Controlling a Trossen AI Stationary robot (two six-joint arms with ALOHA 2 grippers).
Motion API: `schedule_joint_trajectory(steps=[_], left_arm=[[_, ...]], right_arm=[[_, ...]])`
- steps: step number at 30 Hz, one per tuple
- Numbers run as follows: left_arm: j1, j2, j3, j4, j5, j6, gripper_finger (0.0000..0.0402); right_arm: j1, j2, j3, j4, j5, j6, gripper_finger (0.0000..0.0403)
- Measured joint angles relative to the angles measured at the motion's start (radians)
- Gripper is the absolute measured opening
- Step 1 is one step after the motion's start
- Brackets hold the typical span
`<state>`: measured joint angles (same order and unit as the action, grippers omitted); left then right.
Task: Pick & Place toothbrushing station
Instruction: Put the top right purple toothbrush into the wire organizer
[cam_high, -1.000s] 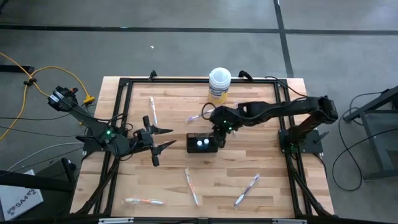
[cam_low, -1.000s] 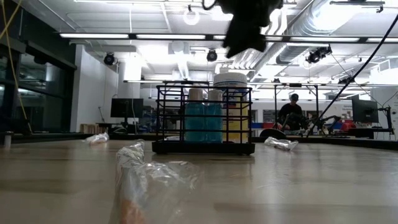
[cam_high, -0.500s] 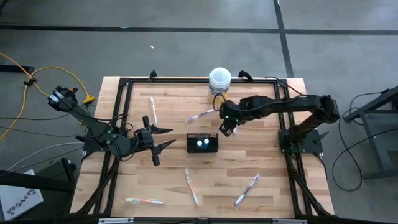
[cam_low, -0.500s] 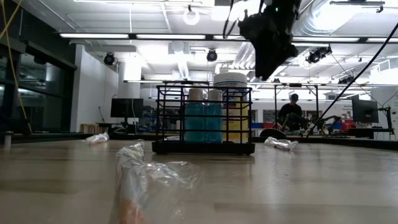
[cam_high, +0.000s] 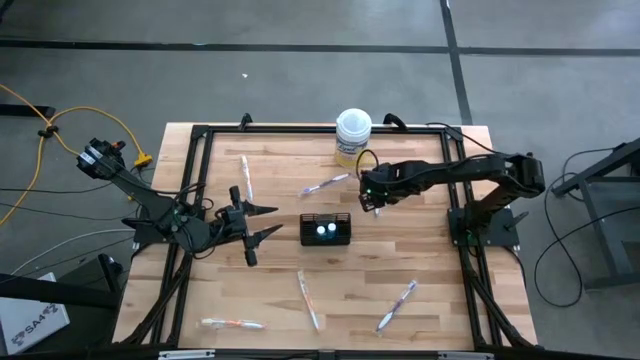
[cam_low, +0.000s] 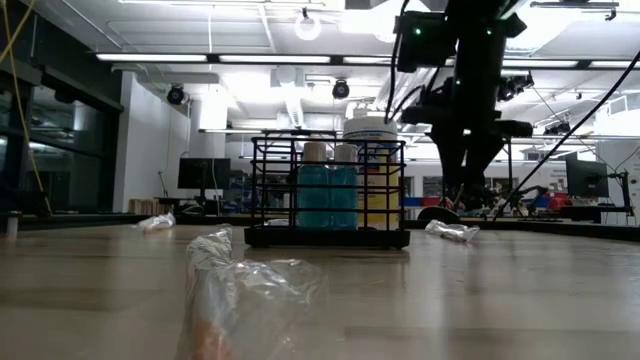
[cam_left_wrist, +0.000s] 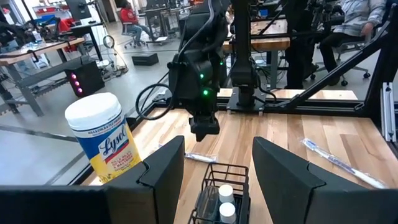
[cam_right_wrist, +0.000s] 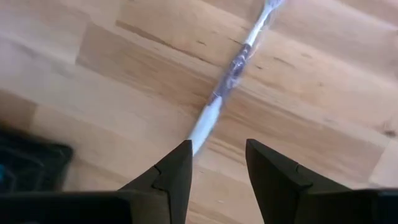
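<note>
Bright ceiling lights glare in the low view; foreground wrapper (cam_low: 250, 295) blurred

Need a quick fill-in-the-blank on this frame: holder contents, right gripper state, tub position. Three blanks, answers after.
1. The black wire-mesh holder contains ____ teal white-capped tubes.
2. The right gripper hangs above a wrapped toothbrush with its fingers ____.
3. The yellow round tub stands at the table's ____ edge, away from both arm bases.

Missing words: two; open; far
</note>
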<state>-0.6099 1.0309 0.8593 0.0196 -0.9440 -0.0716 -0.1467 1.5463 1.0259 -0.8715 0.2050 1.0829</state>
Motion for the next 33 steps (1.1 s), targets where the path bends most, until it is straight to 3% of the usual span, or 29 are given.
schedule_joint_trajectory(steps=[10, 23, 33], left_arm=[[0.0, 0.0, 0.0, -0.026, 0.003, 0.019, 0.0182], [0.0, 0.0, 0.0, -0.051, 0.003, 0.019, 0.0182], [0.0, 0.0, 0.0, -0.051, 0.003, 0.019, 0.0182]], right_arm=[[0.011, 0.0, -0.055, 0.112, -0.001, 0.171, 0.0137], [0.021, 0.0, -0.135, 0.239, 0.002, 0.207, 0.0076], [0.023, 0.0, -0.175, 0.254, 0.002, 0.223, 0.0095]])
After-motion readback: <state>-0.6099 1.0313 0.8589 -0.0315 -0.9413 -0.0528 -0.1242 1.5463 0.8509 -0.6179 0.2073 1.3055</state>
